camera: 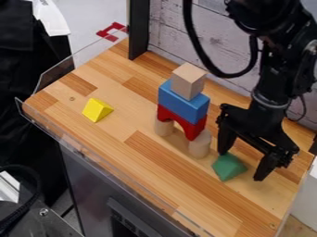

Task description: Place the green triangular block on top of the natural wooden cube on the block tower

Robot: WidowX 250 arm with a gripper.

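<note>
- Camera view: our gripper [241, 165] stands at four o'clock, fingers parted, by the green block [229, 167]; table [139, 159] edge near at three;
- the block tower [182, 109] rises at its ten; the yellow block [97, 110] sits well apart at nine;
- we see the arm [270, 69] cut off up top; we cannot tell finger-block contact.

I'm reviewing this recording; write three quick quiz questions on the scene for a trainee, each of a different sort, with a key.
1. What sits on the blue block? A) a ball; B) a wooden cube; C) nothing.
2. True or false: the gripper, near the green block, is shut.
3. Fill in: the red arch rests on two ____.

Key: 1. B; 2. false, it is open; 3. cylinders.
</note>
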